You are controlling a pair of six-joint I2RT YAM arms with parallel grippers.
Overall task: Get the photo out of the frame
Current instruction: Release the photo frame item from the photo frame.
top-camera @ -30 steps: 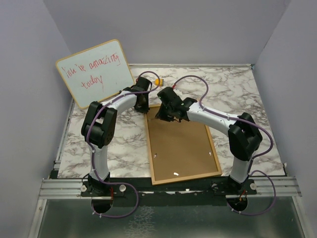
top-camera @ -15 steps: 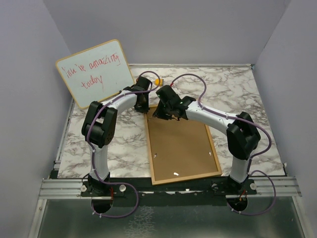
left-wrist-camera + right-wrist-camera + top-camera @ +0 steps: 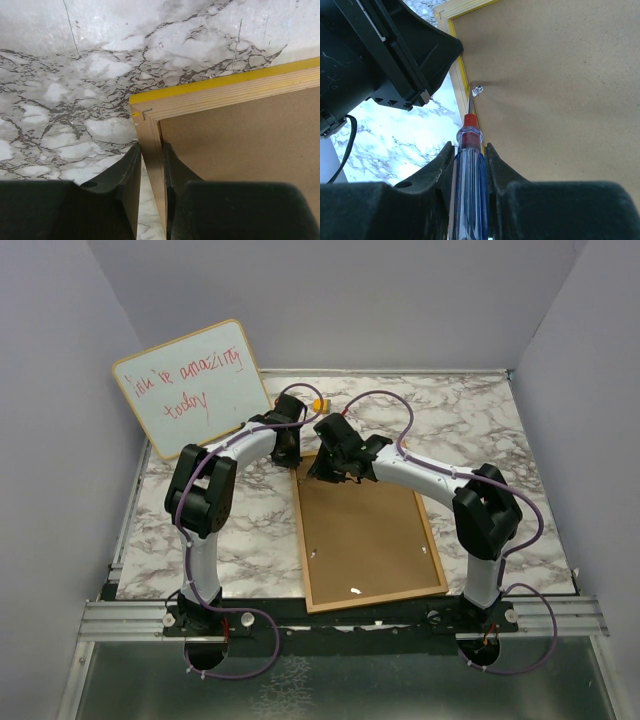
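While clamping yellow-rimmed wooden frame in left gripper, swivel silver clip just ahead of right gripper with its pinched blue-handled screwdriver.

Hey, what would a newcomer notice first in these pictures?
A big frame lies back-up on the marble table. The left hand pinches its side rail near the far corner, while the right hand holds a blue screwdriver, its tip at a small clip. A whiteboard with red handwriting leans at the far left.
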